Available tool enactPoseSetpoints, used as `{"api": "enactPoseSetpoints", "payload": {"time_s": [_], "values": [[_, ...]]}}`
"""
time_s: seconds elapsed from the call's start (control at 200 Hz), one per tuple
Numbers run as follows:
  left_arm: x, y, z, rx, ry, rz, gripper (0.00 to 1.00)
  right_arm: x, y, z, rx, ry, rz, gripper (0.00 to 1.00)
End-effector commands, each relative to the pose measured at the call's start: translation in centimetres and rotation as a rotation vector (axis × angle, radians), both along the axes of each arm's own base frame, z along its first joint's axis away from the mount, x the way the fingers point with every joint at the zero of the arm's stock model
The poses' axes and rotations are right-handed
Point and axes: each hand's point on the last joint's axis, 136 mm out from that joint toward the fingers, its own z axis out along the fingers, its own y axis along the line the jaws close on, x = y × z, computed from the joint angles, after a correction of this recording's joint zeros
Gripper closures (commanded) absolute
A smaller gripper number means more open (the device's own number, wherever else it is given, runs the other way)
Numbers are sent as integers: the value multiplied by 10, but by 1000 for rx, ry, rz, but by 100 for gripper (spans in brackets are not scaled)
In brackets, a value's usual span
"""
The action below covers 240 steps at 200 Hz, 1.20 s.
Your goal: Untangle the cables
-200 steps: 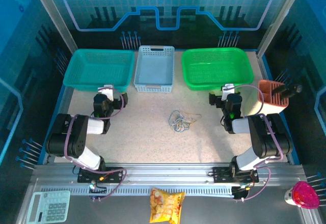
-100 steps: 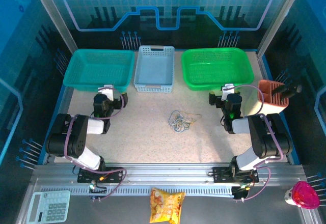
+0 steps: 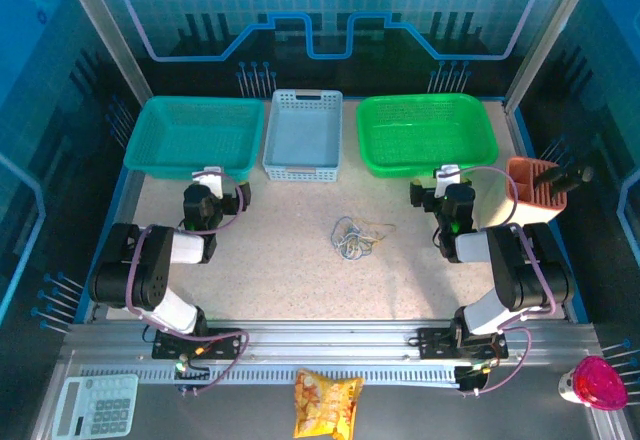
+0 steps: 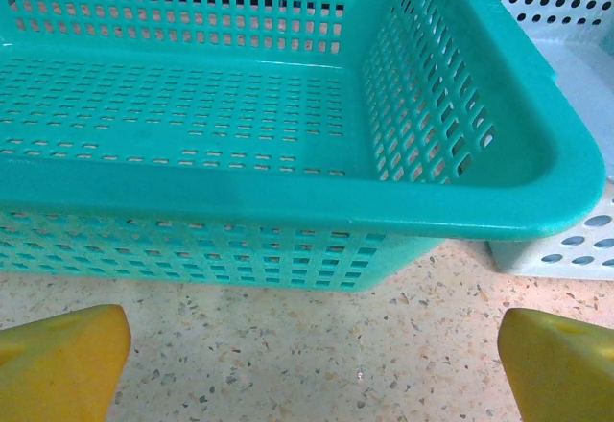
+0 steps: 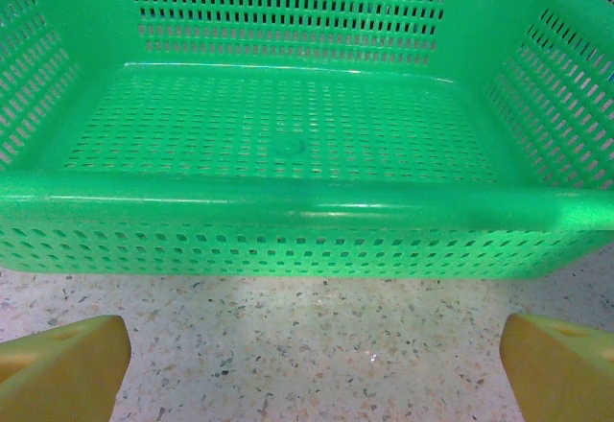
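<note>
The cables (image 3: 353,237) lie as a small tangled clump of thin pale, dark and tan wires in the middle of the speckled table, between the two arms. My left gripper (image 3: 209,177) rests near the teal basket, well left of the clump. In its wrist view the gripper (image 4: 315,364) is open, yellow fingertips (image 4: 58,360) wide apart over bare table. My right gripper (image 3: 447,175) sits in front of the green basket, to the right of the clump. Its wrist view shows the gripper (image 5: 315,364) open too, with nothing between the yellow fingertips (image 5: 561,360).
Along the back stand a teal basket (image 3: 192,165), a pale blue basket (image 3: 301,168) and a green basket (image 3: 428,166). An orange holder (image 3: 538,190) stands at the right edge. A snack bag (image 3: 326,402), a calculator (image 3: 96,408) and a pink object (image 3: 598,382) lie below the rail.
</note>
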Motion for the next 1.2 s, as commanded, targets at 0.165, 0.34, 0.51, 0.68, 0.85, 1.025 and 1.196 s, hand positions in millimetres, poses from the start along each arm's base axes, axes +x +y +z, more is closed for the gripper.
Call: {"api": "enactPoseSetpoints", "payload": {"time_s": [0.165,0.34,0.51,0.68,0.85,1.025,1.196], "values": [[-5,7,25,-3,-79,41,1,-3,9,26,-33,-43,13,0],[-11,12,44,-3,-87,74,1,-15,5,52,-82,-91,-57,0],[-14,18,86,-35,-156,118,1,-29,-14,78,7,-20,-208,0],[-20,20,136,-170,-205,170,1,-51,-23,105,265,47,-315,0],[-34,2,171,-373,-141,133,1,-66,16,142,391,94,-83,0],[-53,-34,185,-576,-46,17,1,-96,68,155,474,215,183,5],[-76,-69,186,-604,43,-97,1,-127,101,138,527,393,304,11]]}}
